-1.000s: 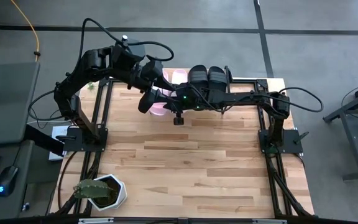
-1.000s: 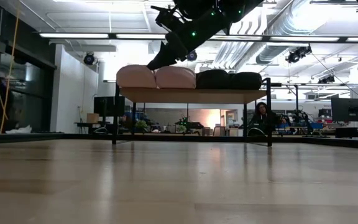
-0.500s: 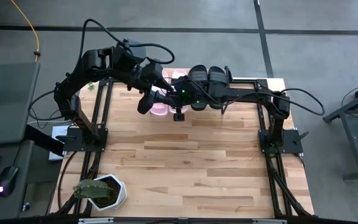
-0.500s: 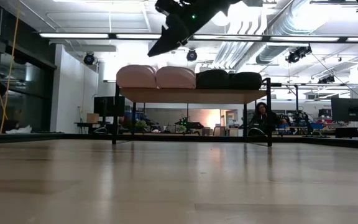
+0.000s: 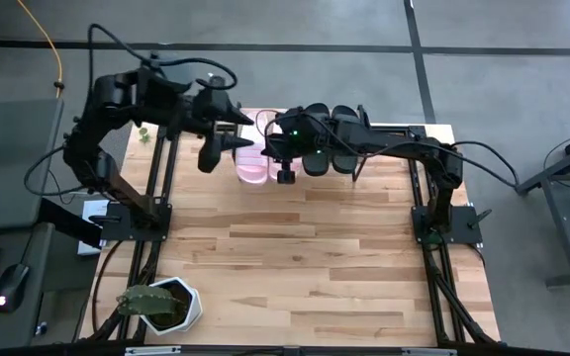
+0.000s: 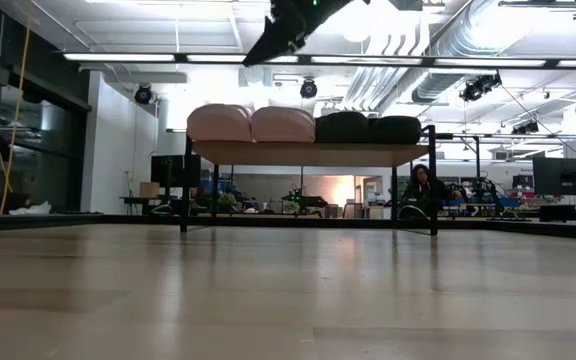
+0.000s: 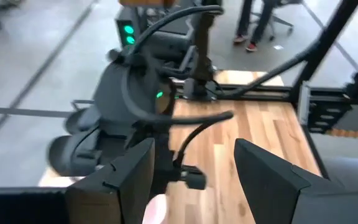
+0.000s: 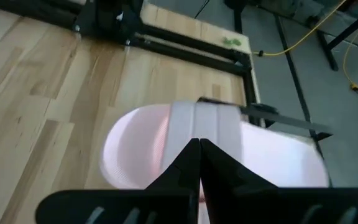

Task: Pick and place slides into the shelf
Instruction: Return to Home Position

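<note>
Up on the shelf (image 6: 308, 152), across the centre of the low view, in one close row: two pink slides (image 6: 219, 123) toward the left, two black slides (image 6: 343, 127) toward the right, all resting on the light top board. Same row at top centre of the high view, at the far edge of the counter (image 5: 315, 257), partly hidden under the arms.

Left pincer (image 5: 241, 136): upper left of centre in the high view, just beside the pink pair. Fingers (image 7: 129, 180) spread wide in the left wrist view, nothing between them.

Right pincer (image 8: 199, 146): at the end of the arm stretched in from the right of the high view, across the black pair. Fingertips pressed together to a point, gripping nothing, hovering over the ribbed strap of a pink slide.

At the top of the low view, above the pink pair and clear of it: one dark pincer tip slanting down to the left. The right arm's.

Lower left of the high view: a potted plant (image 5: 154, 303) on the counter corner. Behind the shelf legs in the low view: a seated person (image 6: 420, 188).
</note>
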